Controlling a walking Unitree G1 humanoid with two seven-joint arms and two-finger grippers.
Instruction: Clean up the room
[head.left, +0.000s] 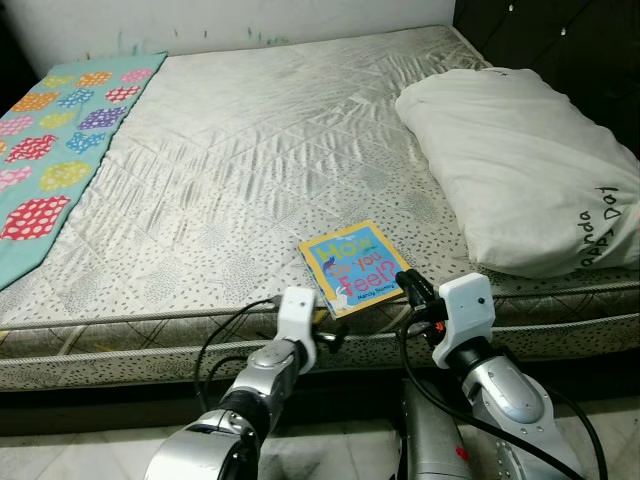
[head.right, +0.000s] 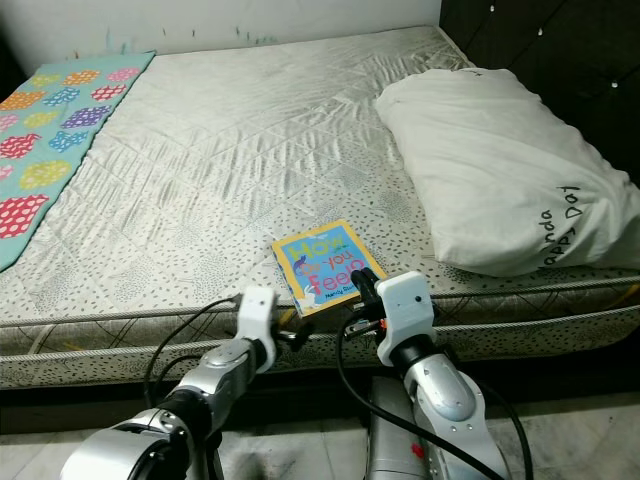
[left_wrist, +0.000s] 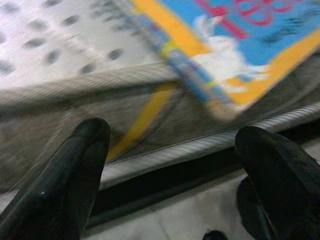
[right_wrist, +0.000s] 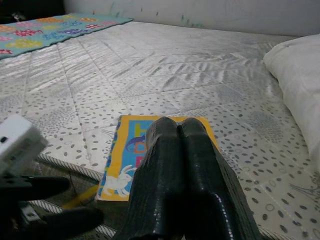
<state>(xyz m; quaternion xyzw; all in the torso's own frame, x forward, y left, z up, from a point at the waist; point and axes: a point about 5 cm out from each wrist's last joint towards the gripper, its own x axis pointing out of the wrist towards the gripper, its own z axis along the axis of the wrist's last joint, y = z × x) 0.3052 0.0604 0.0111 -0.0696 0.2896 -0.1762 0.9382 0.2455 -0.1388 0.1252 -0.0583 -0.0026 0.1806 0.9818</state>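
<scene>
Patterned blanket (head.left: 55, 150) along mattress (head.left: 250, 150) far-left edge, wide bare quilting beside it. Left gripper (left_wrist: 170, 165) spread wide at front edge, just below overhanging corner of book (head.left: 353, 267). Right gripper (right_wrist: 177, 145) pressed closed, over book. Cover reads "How do you feel?". White pillow (head.left: 520, 165) at right, lettering partly legible.

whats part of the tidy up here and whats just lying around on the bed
In the job:
- picture book at the mattress edge
- left claw, open, just below the book's corner
- right claw, shut, over the book

Just there:
- white pillow
- patterned teal blanket
- mattress
</scene>
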